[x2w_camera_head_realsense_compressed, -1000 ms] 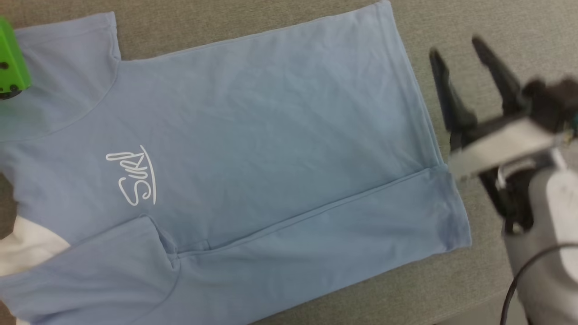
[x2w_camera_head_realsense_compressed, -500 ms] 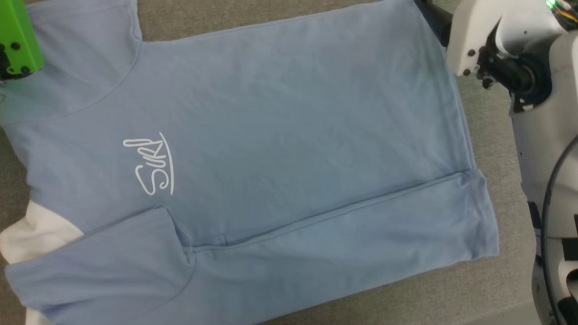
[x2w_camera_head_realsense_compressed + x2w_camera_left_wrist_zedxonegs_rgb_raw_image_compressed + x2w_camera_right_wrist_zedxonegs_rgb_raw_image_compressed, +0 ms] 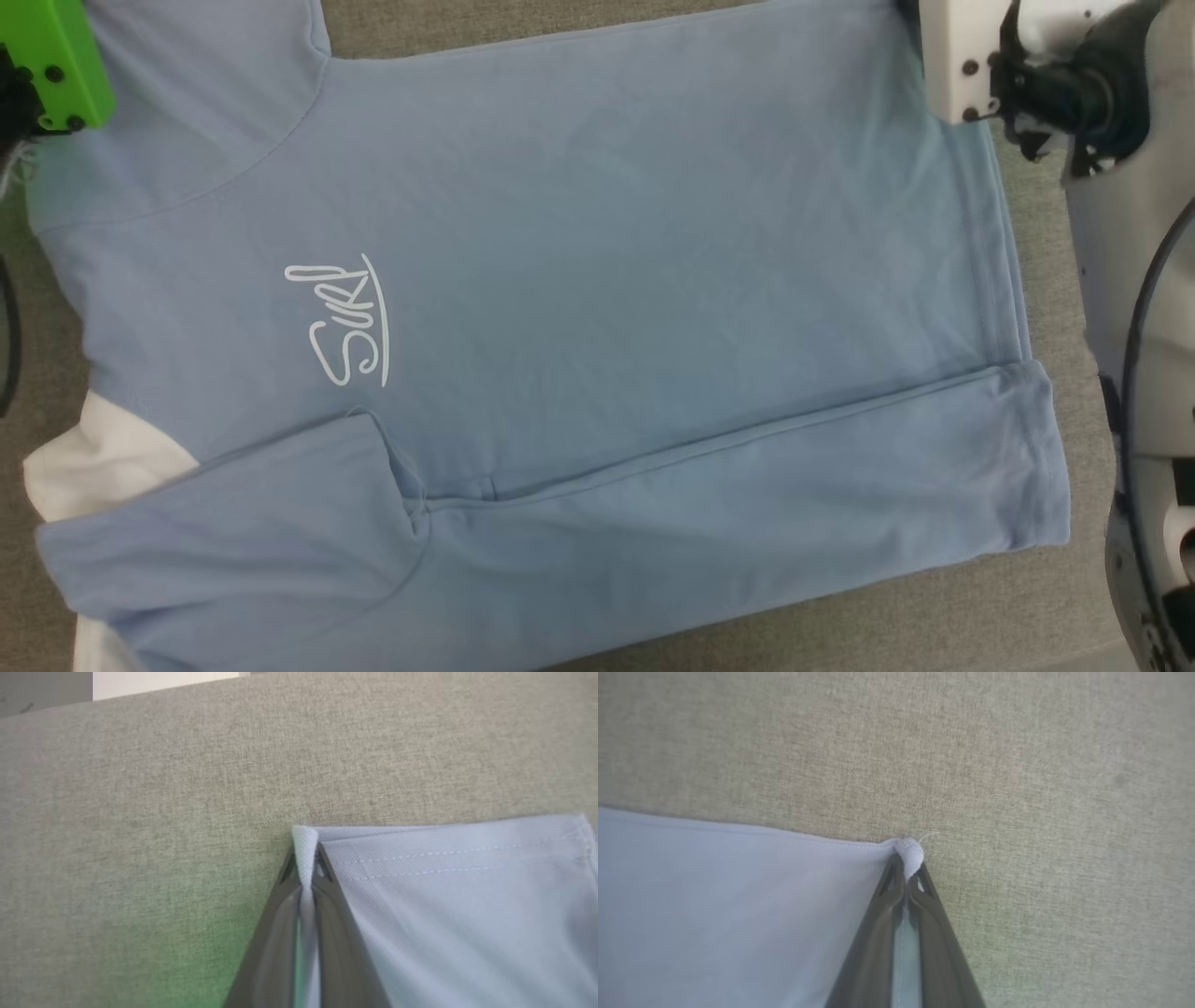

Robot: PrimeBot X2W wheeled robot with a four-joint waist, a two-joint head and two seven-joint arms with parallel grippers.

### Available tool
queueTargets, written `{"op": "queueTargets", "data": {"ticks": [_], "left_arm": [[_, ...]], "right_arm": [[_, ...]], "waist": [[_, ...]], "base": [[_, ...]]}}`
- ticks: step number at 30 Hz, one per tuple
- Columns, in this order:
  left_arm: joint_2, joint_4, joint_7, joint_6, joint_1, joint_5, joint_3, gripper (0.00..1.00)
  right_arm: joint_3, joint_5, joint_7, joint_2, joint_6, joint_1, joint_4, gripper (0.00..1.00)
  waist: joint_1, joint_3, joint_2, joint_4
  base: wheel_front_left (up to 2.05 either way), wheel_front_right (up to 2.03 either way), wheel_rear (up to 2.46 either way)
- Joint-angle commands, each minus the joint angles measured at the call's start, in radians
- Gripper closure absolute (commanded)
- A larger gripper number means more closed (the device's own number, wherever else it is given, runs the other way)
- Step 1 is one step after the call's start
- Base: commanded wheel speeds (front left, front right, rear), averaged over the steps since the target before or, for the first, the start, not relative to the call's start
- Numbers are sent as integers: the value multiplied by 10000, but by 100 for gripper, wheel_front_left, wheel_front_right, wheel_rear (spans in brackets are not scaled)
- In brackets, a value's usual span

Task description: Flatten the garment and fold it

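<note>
At the far left edge of the grey worktop [image 3: 934, 616], under a green housing [image 3: 56, 56], the left gripper [image 3: 306, 868] is clamped tight on the very tip of a stitched sleeve corner of the garment [image 3: 597, 280]. The light blue shirt lies spread flat across the middle of the worktop with its white print [image 3: 341, 322] facing up. A white collar part [image 3: 93, 467] pokes out at the left edge, and the near long side is already folded inward as a strip. At the far right edge, the right gripper [image 3: 906, 870] is pinched closed on a small nub of the hem corner. Both grips hold very little cloth, so a quick lift could pull a corner free. The left pinch is on the sleeve, not the shoulder, so the body might sag. Uneven travel between the arms would probably skew the fold or drag the near strip open.
</note>
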Motion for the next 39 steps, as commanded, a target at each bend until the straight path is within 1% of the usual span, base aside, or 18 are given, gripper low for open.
{"op": "queueTargets", "data": {"ticks": [1, 4, 7, 9, 11, 15, 17, 20, 23, 30, 35, 39], "left_arm": [[-116, 333, -358, -146, 530, -6, -102, 100], [-286, 363, -1621, -495, 798, 84, 73, 100], [-508, 267, -3523, -1123, 1233, 65, 435, 100], [-573, 282, -4424, -1480, 1682, 7, 554, 100], [-671, 185, -5196, -1695, 2199, -143, 717, 100], [-741, -259, -6182, -1902, 3401, -523, 966, 100], [-676, -545, -6390, -1917, 4034, -661, 987, 100], [-517, -959, -6522, -1846, 4962, -855, 990, 100], [-489, -1474, -6585, -1759, 6026, -1323, 1046, 100], [-284, -2280, -6527, -1565, 8240, -2134, 965, 100], [-210, -2718, -6508, -1420, 9483, -2694, 977, 100], [-177, -2880, -6317, -1479, 10288, -3002, 731, 100]], "right_arm": [[122, 68, -330, -18, -15, 610, -28, 100], [363, 317, -1473, -208, -15, 1097, -508, 100], [651, 860, -3096, -396, -15, 1695, -971, 100], [900, 1112, -4043, -589, -15, 2123, -1152, 100], [1043, 1240, -4991, -763, -15, 2553, -1320, 100], [1197, 1468, -6364, -1035, -15, 3453, -1529, 100], [1242, 1505, -6857, -1211, -15, 3911, -1586, 100], [1202, 1587, -7312, -1453, -15, 4586, -1603, 100], [1051, 1765, -7465, -1667, -15, 5382, -1503, 100], [725, 1832, -7093, -2173, -15, 6803, -1565, 100], [628, 1790, -6451, -2410, -15, 7411, -1796, 100], [800, 1755, -5625, -2646, -15, 7765, -1958, 100]], "waist": [[1, -137, 0, 33], [1, -471, 0, 96], [1, -926, 0, 168], [1, -1325, 0, 219], [1, -1759, 0, 278], [1, -2597, 0, 474], [1, -3007, 0, 604], [1, -3582, 0, 798], [1, -4108, 0, 1027], [1, -4707, 0, 1435], [1, -4825, 0, 1604], [1, -4821, 0, 1699]], "base": [[0, 0, 0], [0, 0, 0], [0, 0, 0], [0, 0, 0], [0, 0, 0], [0, 0, 0], [0, 0, 0], [0, 0, 0], [0, 0, 0], [0, 0, 0], [0, 0, 0], [0, 0, 0]]}}
